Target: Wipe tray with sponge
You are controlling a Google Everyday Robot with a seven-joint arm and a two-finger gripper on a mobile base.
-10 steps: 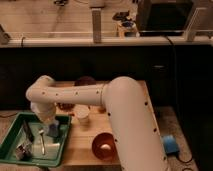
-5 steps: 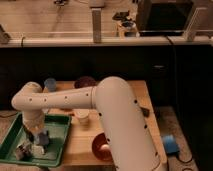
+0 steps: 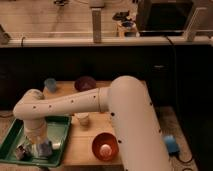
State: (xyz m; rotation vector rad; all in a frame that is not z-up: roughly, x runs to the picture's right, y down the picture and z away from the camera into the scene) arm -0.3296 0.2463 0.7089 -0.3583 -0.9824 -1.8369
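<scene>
The green tray (image 3: 12,131) lies at the table's front left corner. My white arm reaches across from the right and bends down into it. The gripper (image 3: 38,146) points down over the tray's floor near its front edge. The pale blue-grey sponge (image 3: 45,149) sits right at the gripper's tip, on the tray floor. A small dark object (image 3: 20,152) lies in the tray just left of the gripper.
A red-orange bowl (image 3: 105,146) with something pale inside stands right of the tray. A small white cup (image 3: 82,119) is behind it. A blue cup (image 3: 50,84) and a dark bowl (image 3: 85,82) stand at the table's back. A blue object (image 3: 171,143) lies on the floor at right.
The arm's wrist swung left over the tray. The gripper and the sponge at its tip shifted from the tray's middle toward its front left part.
</scene>
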